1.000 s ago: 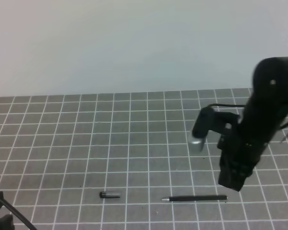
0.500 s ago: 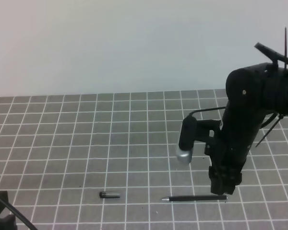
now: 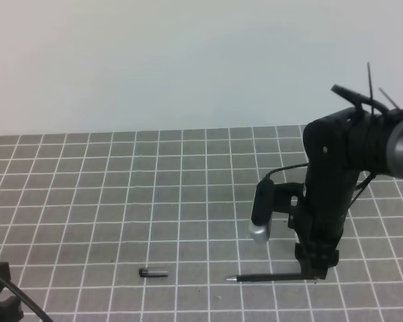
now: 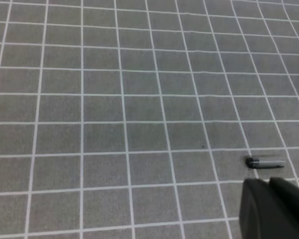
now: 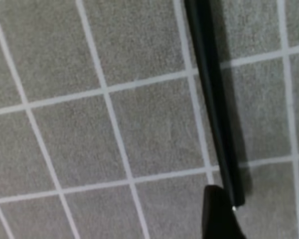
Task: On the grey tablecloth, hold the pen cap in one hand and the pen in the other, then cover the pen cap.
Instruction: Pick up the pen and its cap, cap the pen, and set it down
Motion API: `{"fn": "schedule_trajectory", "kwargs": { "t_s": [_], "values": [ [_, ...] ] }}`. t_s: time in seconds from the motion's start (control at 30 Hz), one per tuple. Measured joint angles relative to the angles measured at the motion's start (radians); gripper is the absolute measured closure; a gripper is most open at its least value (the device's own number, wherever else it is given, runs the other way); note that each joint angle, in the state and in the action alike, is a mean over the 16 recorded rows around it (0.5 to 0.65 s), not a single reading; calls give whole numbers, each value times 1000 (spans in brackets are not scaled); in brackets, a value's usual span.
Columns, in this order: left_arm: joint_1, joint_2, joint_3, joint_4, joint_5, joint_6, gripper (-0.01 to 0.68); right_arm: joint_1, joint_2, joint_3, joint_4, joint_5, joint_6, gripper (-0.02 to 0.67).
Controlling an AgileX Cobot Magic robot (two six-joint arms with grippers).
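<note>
Progress so far is slim: I judge nothing is picked up yet, since both the pen (image 3: 272,276) and the pen cap (image 3: 154,272) lie flat on the grey tablecloth (image 3: 121,201), well apart from each other. All of the real work is left: grip one piece in each hand, lift, line them up and push the cap on.

My right gripper (image 3: 315,272) is down at the blunt end of the pen, low over the cloth. From the high view I cannot make out the gap between its fingers. In the right wrist view one dark fingertip (image 5: 220,214) sits just beside the pen's end, seemingly touching it on one side, while the pen (image 5: 214,104) runs straight away from the gripper. I read the jaws as spread and not clamped on the shaft, but the other finger is barely in frame at the edge, so I would not swear to how wide. The pen's silvery tip points away from this gripper, toward the cap.

My left gripper (image 4: 276,208) is closed and empty, its dark tip at the lower edge of the left wrist view. The pen cap (image 4: 265,162) lies on its side on the cloth, still well away from that tip. This gripper has to open before it can take the cap.
</note>
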Motion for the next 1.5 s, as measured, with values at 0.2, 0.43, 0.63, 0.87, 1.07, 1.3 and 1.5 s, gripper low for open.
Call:
{"fn": "schedule_trajectory", "kwargs": {
  "t_s": [0.2, 0.43, 0.63, 0.87, 1.07, 1.3, 1.5],
  "values": [
    [0, 0, 9, -10, -16, 1, 676, 0, 29, 0, 3, -34, 14, 267],
    [0, -1, 26, -33, -40, 1, 676, 0, 47, 0, 13, -46, 14, 267],
    [0, -2, 37, -50, -57, 1, 676, 0, 60, 0, 21, -23, 5, 267],
    [0, -3, 39, -53, -60, 2, 675, 1, 72, 0, 26, 10, -2, 310],
    [0, -4, 39, -54, -59, 10, 676, 1, 73, 0, 28, 40, -2, 424],
    [0, -2, 16, -77, -17, 67, 676, 2, 61, -21, 50, 127, 0, 550],
    [0, 33, -66, -133, 107, 161, 676, 11, 48, -72, 94, 218, 16, 582]
  ]
}}
